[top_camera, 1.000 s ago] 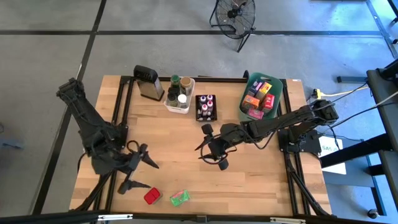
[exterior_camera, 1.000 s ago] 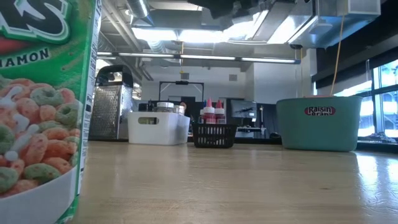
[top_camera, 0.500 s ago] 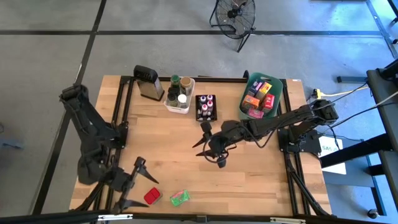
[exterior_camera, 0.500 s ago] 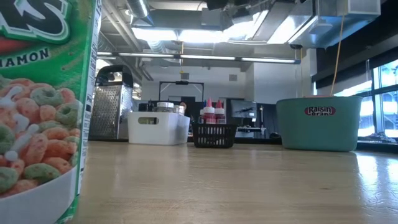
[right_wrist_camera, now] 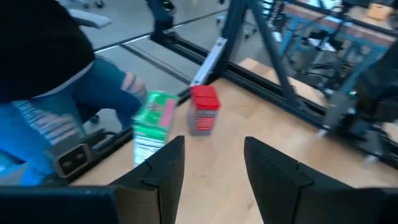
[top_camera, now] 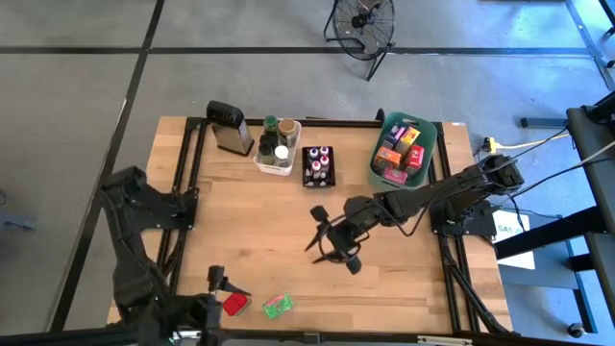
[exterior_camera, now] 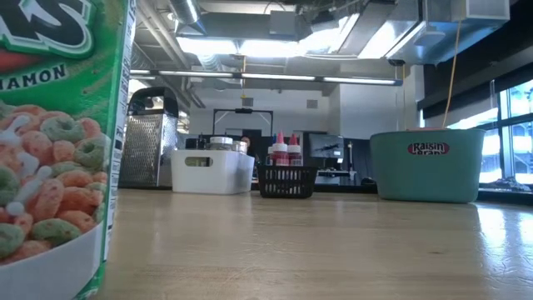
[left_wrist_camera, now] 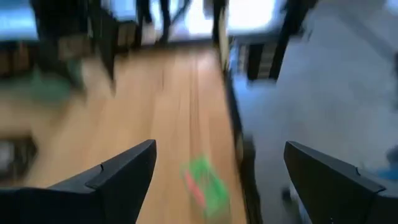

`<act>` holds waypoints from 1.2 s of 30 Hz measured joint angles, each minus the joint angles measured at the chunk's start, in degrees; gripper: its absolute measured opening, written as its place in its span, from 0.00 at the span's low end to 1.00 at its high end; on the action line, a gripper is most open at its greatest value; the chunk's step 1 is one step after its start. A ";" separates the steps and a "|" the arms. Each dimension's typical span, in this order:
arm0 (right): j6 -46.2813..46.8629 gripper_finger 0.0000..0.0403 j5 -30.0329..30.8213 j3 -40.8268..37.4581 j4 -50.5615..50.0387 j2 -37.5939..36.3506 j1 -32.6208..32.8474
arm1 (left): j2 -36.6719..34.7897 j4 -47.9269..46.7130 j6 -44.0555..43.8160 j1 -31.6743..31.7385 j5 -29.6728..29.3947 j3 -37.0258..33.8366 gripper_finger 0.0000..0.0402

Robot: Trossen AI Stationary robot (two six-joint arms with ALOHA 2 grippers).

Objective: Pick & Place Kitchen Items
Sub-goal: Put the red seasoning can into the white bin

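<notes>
From above we see the left gripper raised over the table's near edge, fingers spread wide and empty, right beside the red packet, with the green packet just to its right. The right gripper hangs over the middle of the wooden table, jaws partly parted, nothing between them. Along the far edge stand the grater, the white bin with lidded jars, the black bin of small bottles and the teal bin full of packets. At table level a green cereal box fills our left side, and far across we pick out the grater, white bin, black bin and teal bin; no gripper shows here. Through the left wrist, blurred, the two fingers stand far apart with the green packet lying between them on the wood. Through the right wrist, the fingers sit at a moderate gap, empty, and beyond them the green packet and red packet stand near the table edge, a person's ripped jeans behind.
</notes>
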 joint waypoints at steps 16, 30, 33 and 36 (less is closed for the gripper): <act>3.43 0.42 -0.15 0.00 -2.62 0.00 7.20 | 16.52 -41.68 -54.49 7.64 43.59 11.75 0.87; 6.43 0.42 -0.07 0.00 -6.68 0.00 9.74 | 16.91 -42.41 -56.24 10.02 45.08 11.75 0.87; 6.43 0.42 0.76 0.00 -7.18 0.00 9.95 | 16.91 -42.02 -58.16 10.71 45.08 11.73 0.87; 6.43 0.42 0.78 0.00 -7.16 0.00 9.91 | 16.91 -40.31 -58.23 11.15 44.50 11.49 0.87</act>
